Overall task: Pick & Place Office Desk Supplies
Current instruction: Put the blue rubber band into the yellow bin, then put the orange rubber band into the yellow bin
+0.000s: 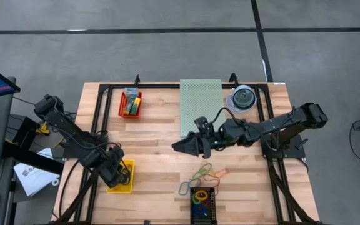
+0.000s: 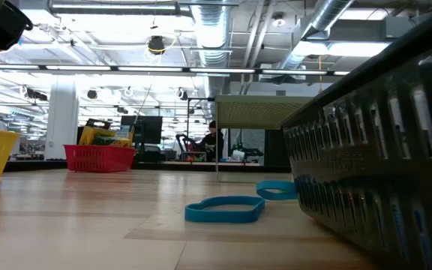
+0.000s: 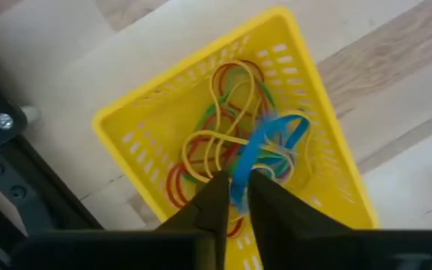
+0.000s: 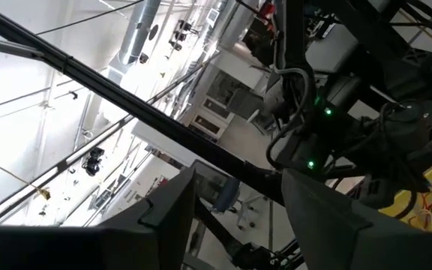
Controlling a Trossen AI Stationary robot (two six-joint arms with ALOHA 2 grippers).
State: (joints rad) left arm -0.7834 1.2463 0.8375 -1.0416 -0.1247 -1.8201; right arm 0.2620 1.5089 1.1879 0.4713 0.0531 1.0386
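Tabletop [image 1: 161, 134] of pale wood, with the sorting judged about half done. Pale green perforated board [image 1: 200, 106] at the far edge, no part of the job.

Right gripper [image 1: 183, 147] raised over the middle of the table, jaws apart and empty, near the loose bands but not touching them.

Left gripper [image 3: 233, 196] poised over the yellow basket [image 3: 118, 127] at the near left corner, fingers nearly together and pinching a blue band [image 3: 265, 142], its free end draped down among the rest. Not yet let go, so this drop counted as unfinished.

Red basket [image 1: 121, 106] at the far left, holding the crayon boxes [image 1: 130, 101]; that share seemingly settled.

Dark tray [image 1: 192, 200] at the near edge, several coloured bands inside; hard to tell whether source or destination.

In the yellow basket, a heap of red, yellow and green bands [image 3: 216, 142] already delivered.

Left to do: a small cluster of loose bands [image 1: 205, 170] lying flat on the wood just beyond the dark tray, among them a blue loop [image 2: 223, 209] beside its wall.
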